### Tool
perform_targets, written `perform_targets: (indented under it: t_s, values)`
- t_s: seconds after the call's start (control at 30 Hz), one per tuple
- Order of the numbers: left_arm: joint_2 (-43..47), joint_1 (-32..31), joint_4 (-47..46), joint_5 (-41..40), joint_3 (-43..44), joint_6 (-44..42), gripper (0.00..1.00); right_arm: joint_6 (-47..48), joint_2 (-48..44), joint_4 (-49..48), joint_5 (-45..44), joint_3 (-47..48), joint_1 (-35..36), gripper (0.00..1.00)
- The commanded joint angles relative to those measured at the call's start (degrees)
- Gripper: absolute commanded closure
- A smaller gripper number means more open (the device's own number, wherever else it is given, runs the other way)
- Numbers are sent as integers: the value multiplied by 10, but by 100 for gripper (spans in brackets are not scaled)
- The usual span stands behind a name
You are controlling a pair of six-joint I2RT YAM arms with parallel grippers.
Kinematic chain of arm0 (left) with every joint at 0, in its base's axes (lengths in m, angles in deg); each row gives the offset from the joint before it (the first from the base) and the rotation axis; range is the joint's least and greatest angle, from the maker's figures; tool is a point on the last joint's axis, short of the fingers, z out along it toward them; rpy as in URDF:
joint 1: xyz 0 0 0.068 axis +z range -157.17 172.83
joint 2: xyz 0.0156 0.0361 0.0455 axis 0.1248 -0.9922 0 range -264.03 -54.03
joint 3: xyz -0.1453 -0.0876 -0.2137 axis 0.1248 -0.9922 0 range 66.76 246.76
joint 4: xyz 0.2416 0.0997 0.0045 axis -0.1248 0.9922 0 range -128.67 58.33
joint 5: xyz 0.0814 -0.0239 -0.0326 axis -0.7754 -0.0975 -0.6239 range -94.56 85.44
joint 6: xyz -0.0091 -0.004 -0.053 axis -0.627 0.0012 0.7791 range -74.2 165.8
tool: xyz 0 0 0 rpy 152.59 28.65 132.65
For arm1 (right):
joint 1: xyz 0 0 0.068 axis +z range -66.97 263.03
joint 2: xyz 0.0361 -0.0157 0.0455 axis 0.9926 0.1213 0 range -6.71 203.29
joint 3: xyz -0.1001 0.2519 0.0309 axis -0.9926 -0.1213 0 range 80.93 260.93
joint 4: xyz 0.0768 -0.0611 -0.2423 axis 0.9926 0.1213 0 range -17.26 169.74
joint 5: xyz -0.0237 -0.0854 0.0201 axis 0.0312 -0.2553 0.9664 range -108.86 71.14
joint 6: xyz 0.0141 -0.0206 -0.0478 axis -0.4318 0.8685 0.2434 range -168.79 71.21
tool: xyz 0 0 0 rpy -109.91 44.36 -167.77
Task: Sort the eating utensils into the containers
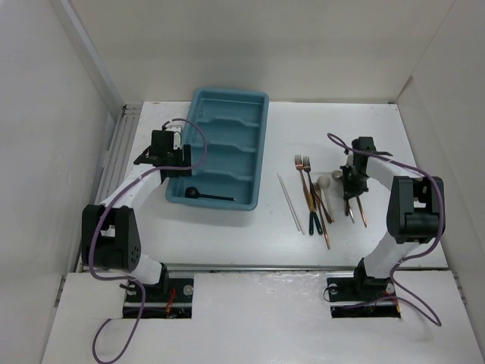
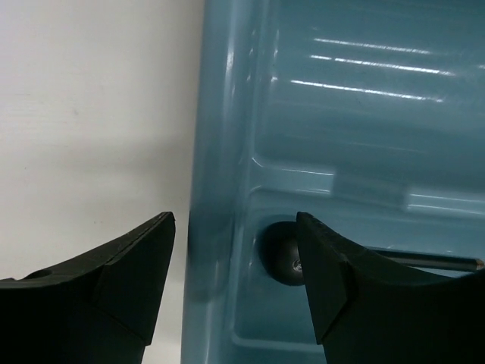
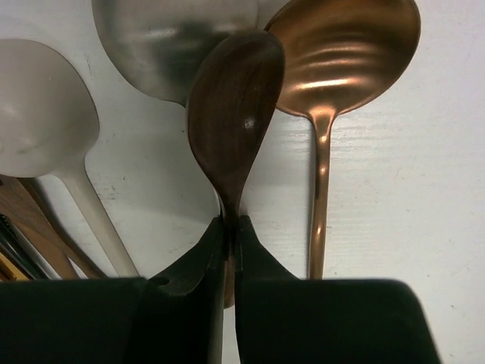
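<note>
Pinching the neck of a dark brown spoon (image 3: 235, 114) beside other spoons (image 3: 345, 53) lying on the table (image 3: 402, 189), the right gripper (image 3: 231, 227) is clamped tight — the left gripper (image 2: 235, 220) gapes astride the rim of the teal tray (image 2: 364, 136), a black spoon (image 2: 279, 256) inside.

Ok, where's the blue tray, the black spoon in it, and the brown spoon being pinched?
blue tray (image 1: 231, 94): top view, its far rim.
black spoon (image 1: 192, 193): top view, its round bowl.
brown spoon (image 3: 235, 106): right wrist view, middle of its bowl.
</note>
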Motion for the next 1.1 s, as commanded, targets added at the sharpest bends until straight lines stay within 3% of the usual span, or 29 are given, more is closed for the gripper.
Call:
perform_targets:
  t_s: [0.0,0.13,0.23,0.4,0.43,0.47,0.67,0.93,1.07]
  values:
    - [-14,6,0,19,10,5,39,7,-5,-12,-27,8,10,100]
    - [-21,11,-12,14,-4,10,52,17,-26,23,-62,32,44,100]
    - [-21,11,-19,19,-11,10,55,18,-36,30,-73,46,58,100]
    - [-16,11,-30,19,-35,16,79,29,-41,35,-74,46,58,100]
    - [-16,11,-30,13,-35,24,93,29,-41,35,-74,46,58,100]
    - [-11,11,-30,8,-43,30,100,34,-41,35,-74,46,58,100]
    - [1,25,-6,8,-49,81,100,45,-6,10,-60,46,58,95]
    - [7,25,19,-15,-38,81,100,50,10,-7,-34,57,53,72]
    - [7,25,25,-31,-38,64,100,50,-37,29,-50,81,34,63]
